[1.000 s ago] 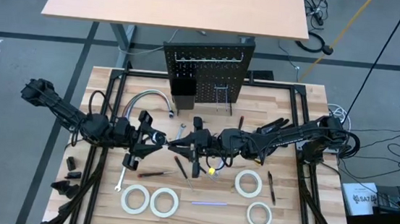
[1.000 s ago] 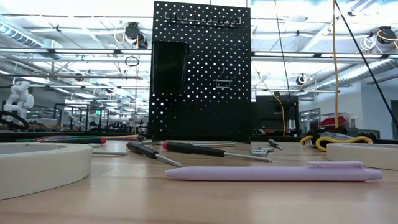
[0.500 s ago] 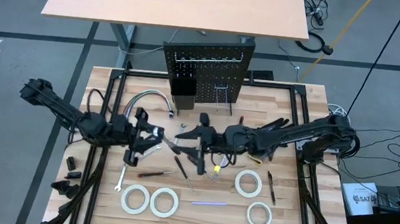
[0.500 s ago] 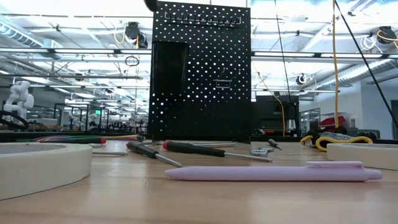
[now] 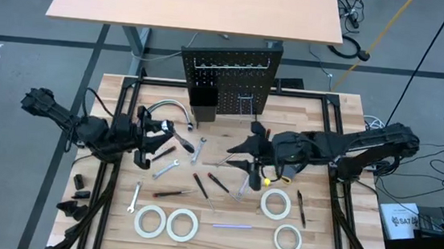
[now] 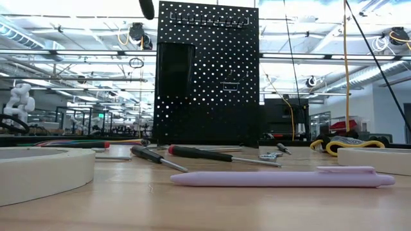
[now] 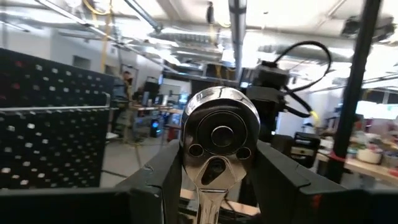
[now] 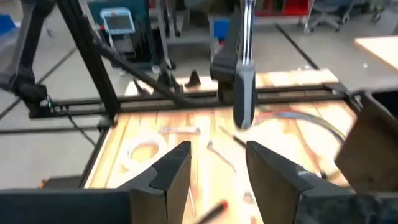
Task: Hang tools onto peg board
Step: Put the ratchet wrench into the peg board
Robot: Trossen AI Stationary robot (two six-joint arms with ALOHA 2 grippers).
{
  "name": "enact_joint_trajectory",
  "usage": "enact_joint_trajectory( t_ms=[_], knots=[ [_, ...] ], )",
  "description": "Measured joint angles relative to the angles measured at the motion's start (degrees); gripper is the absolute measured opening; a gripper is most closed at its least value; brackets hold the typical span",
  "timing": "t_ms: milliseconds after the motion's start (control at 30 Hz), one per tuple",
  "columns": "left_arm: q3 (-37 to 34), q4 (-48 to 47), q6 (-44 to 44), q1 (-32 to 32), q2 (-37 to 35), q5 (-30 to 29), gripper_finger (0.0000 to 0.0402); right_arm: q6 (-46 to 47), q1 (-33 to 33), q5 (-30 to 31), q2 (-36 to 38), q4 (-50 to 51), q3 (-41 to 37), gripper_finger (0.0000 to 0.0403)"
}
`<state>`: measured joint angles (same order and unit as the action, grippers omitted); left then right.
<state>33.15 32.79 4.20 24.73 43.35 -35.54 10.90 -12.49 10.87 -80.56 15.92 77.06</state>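
Note:
My left gripper (image 5: 156, 135) is shut on the black-handled ratchet (image 7: 219, 134) above the table's left middle, in front of the upright black peg board (image 5: 230, 81). My right gripper (image 5: 242, 154) is open and empty above the table's middle, its fingers apart in the right wrist view (image 8: 217, 168). Screwdrivers (image 5: 200, 185), silver wrenches (image 5: 168, 168) and white tape rolls (image 5: 183, 224) lie flat on the tabletop. The peg board (image 6: 209, 70) carries a small black bin (image 5: 202, 99). My left gripper pinches the ratchet by its round head (image 7: 210, 183), one finger on each side. The fingers come roughly level from the table's left. The ratchet is lifted clear, and its black handle (image 8: 242, 99) hangs down, with the end in the low view (image 6: 146, 8).
A curved grey cable bundle (image 5: 167, 108) lies left of the bin. A pale purple pen (image 6: 276, 178) lies near the front edge. Two more tape rolls (image 5: 276, 203) (image 5: 288, 238) lie at the front right. A second wooden table (image 5: 192, 1) stands behind the peg board.
The two grippers, close together a second ago, have drawn apart: my left gripper toward the table's left and far edge with the ratchet, my right gripper toward the right edge. The ratchet's black handle end has come into the top of the low view.

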Motion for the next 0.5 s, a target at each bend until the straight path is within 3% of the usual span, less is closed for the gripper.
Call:
enact_joint_trajectory(
  t_ms=[200, 367, 500],
  knots=[
    [7.0, -7.2, 1.1, 0.0, 1.6, -3.5, 0.0150, 0.6, -1.2, 8.0, 3.1, 7.7, 0.0, 0.0144],
    [11.8, -9.2, 5.3, -0.1, 3.2, -10.8, 0.0150, 0.2, -1.9, 15.8, 5.0, 11.6, 0.0, 0.0144],
    [15.0, -9.2, 8.8, -1.8, 5.1, -11.4, 0.0150, 0.0, -1.8, 18.5, 5.4, 13.6, 0.0, 0.0144]
  ],
)
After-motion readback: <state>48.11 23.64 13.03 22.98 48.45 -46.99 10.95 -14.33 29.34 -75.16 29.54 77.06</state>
